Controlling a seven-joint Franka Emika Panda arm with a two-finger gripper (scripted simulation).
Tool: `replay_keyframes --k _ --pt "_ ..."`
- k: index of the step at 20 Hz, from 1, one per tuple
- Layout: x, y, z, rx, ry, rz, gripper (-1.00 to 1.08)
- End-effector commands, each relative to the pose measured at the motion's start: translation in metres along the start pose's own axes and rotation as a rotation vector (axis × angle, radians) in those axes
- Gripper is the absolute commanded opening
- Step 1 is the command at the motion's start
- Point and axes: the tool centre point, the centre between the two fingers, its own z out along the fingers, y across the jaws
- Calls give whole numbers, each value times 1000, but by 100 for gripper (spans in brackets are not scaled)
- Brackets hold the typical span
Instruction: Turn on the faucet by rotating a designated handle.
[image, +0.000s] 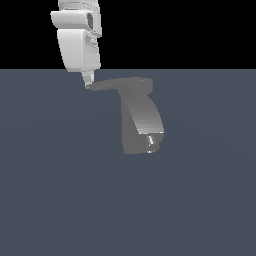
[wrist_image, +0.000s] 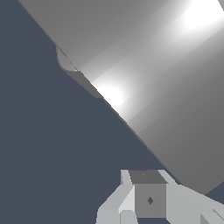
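1. We locate the faucet standing near the middle of the flat grey ground in the exterior view. Its thick curved body ends in a small round nozzle at the lower end.

2. The handle leaves the flat top cap and runs toward the exterior view's left, tapering to a thin tip.

3. We judge the handle to be rigid metal, smooth and probably slippery. It should swing about the cap as a pivot rather than bend. Nothing here looks fragile.

4. We judge the best contact point to be the far tip of the handle, since this gives the longest lever arm. A sideways push against its narrow edge should suffice; a pinch on so thin and flat a lever would likely slip.

5. The gripper hangs above that tip, at the exterior view's upper left. One visible finger reaches down to the handle's end and appears to touch it.

6. In the wrist view, a broad grey lit surface fills most of the picture; we take it to be the handle seen from very close.

7. We cannot tell how far the fingers stand apart, since neither view shows both fingertips clearly. We see nothing clamped between them.
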Motion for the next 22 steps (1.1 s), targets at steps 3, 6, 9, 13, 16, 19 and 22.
replay_keyframes --k 3,6,9,13,16,19,22 --pt "-1 5 0 -1 0 -1 -100" --pt "6 13 0 -1 0 -1 -100" --pt "12 20 0 -1 0 -1 -100" --pt "20 30 0 -1 0 -1 -100" --pt "27 38 0 -1 0 -1 -100" --pt "33 45 0 -1 0 -1 -100" --pt "40 53 0 -1 0 -1 -100"
